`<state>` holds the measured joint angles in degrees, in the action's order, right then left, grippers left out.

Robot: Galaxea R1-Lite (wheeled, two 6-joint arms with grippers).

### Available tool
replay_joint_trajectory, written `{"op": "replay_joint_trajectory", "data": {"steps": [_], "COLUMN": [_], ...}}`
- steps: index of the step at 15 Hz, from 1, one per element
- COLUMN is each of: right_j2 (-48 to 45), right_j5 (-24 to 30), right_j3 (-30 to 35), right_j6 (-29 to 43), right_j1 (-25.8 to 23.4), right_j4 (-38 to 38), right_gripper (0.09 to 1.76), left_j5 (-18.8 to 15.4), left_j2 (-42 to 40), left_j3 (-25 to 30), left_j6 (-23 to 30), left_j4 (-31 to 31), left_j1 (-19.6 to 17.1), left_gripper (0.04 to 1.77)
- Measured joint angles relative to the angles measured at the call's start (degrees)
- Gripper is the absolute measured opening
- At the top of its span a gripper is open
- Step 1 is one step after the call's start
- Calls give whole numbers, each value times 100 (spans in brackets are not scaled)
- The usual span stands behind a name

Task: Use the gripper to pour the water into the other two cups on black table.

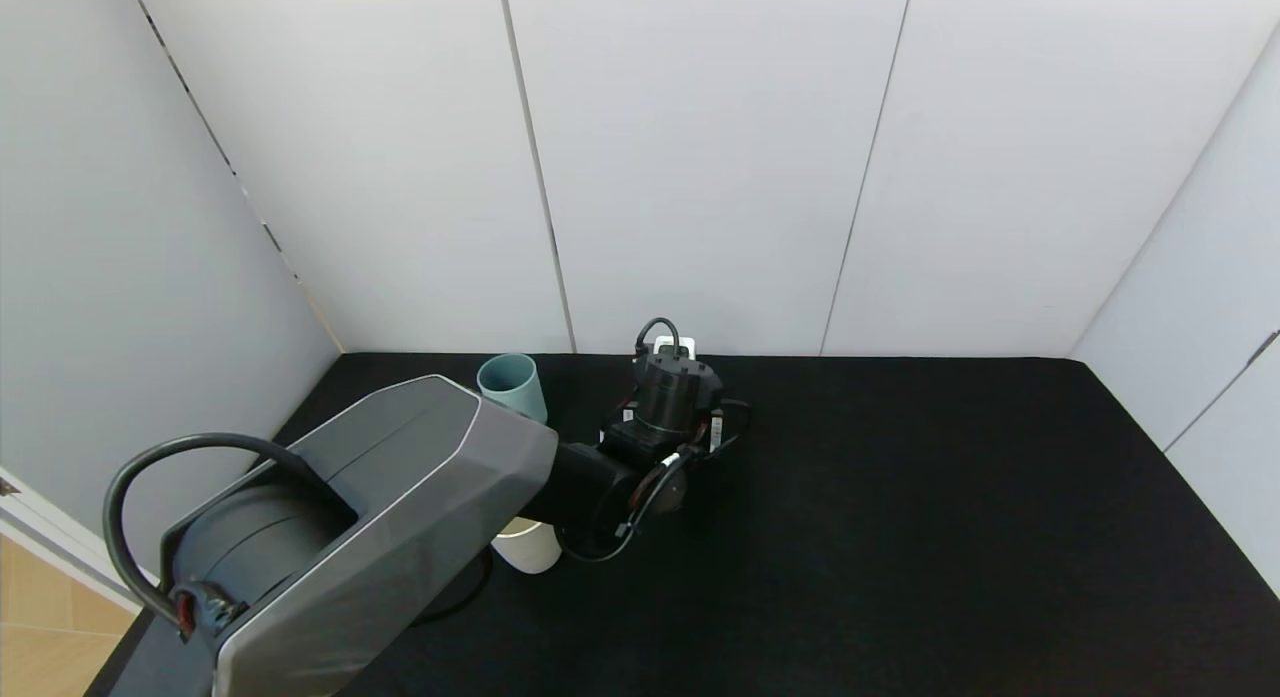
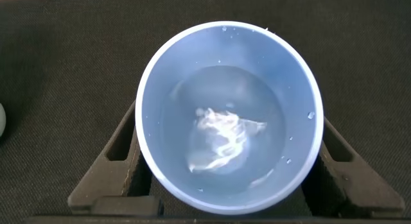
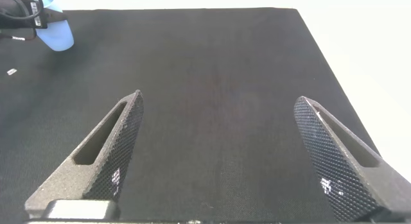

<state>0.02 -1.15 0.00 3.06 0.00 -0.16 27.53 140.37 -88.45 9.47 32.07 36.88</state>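
Observation:
My left gripper (image 2: 229, 118) is shut on the light blue cup (image 2: 229, 115), with one black finger (image 2: 119, 153) against each side. The cup is upright and the water (image 2: 221, 137) lies clear in its bottom. In the head view the left wrist (image 1: 668, 397) hides this cup. The teal-green cup (image 1: 512, 385) stands upright at the back, left of the wrist. The cream-white cup (image 1: 530, 547) stands nearer, half hidden under the left forearm. My right gripper (image 3: 218, 97) is open and empty, well above the black table (image 3: 212, 57). It sees the light blue cup (image 3: 56, 33) far off.
White panel walls (image 1: 700, 177) close the table at the back and both sides. The big grey left arm link (image 1: 380, 517) covers the near left part of the black table (image 1: 900, 527). A pale rounded edge (image 2: 2, 118) shows beside the left gripper.

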Motion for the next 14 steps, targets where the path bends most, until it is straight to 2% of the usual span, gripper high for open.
{"op": "replay_joint_trajectory", "data": {"steps": [4,14], "right_j2": [0,0], "right_j5": [0,2], "right_j3": [0,0], "right_j6": [0,0], "right_j1": [0,0], "right_j4": [0,0], "right_gripper": [171,171], "left_j5": [0,6], "left_j2": [-105,-1111], "left_j3": [-16,-32], "left_j6": [-20,-118], "left_j4": [-49,-887], "left_j1": [28,-78], "left_gripper": [126,126]}}
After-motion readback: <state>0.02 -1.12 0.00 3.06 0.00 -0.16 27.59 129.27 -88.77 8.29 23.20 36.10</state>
